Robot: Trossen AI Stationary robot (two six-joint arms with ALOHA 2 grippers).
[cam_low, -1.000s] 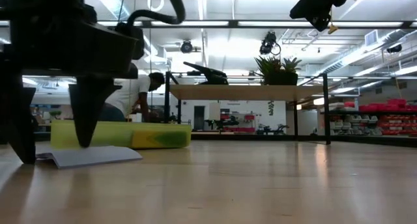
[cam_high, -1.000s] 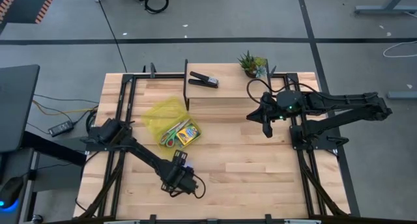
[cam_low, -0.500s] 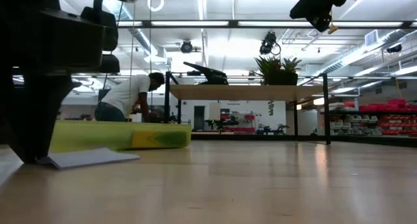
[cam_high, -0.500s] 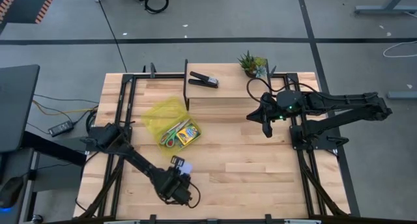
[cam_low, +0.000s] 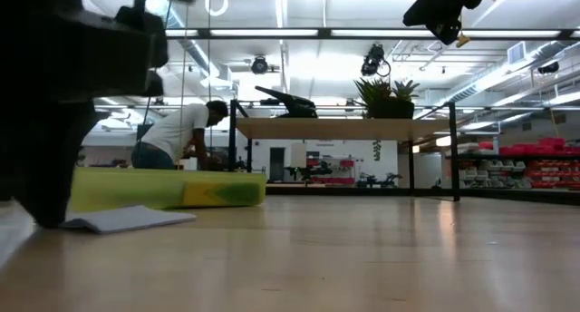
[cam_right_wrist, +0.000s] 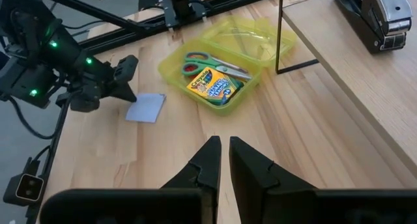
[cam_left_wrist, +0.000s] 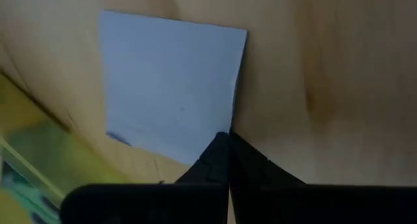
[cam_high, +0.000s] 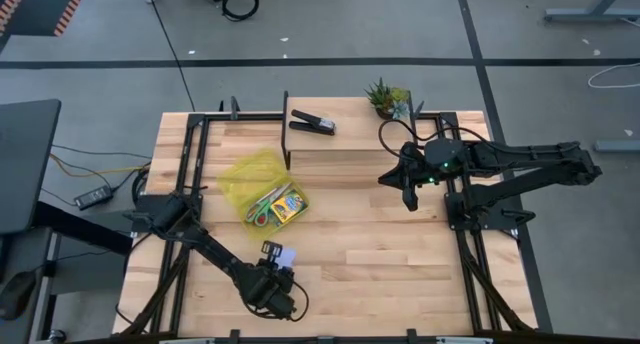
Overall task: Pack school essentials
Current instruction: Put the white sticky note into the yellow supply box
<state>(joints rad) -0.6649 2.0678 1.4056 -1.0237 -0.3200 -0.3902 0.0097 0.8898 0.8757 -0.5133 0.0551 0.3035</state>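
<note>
The pale blue notepad lies flat on the table near the front; it also shows in the left wrist view and the right wrist view. My left gripper is low at the notepad's near-left side, its fingers shut. A yellow-green open case holds green-handled scissors and the crayon box. My right gripper hangs shut and empty above the table's right part. Pencils, pen and eraser do not show. My left gripper's shut fingertips stand low at the notepad's near edge, by a corner, slanting down from the table's near-left. I cannot tell whether they touch it. The notepad lies flat on the table.
A raised wooden shelf at the back bears a black stapler and a small potted plant. A thin black post stands at the shelf's edge beside the case. A person bends over in the room behind. Bare wood lies between the arms.
My left gripper has drawn back a little toward the table's near-left corner, off the notepad, and its fingers, apart a second ago in the low view, now stand together. The notepad has stayed flat where it was.
</note>
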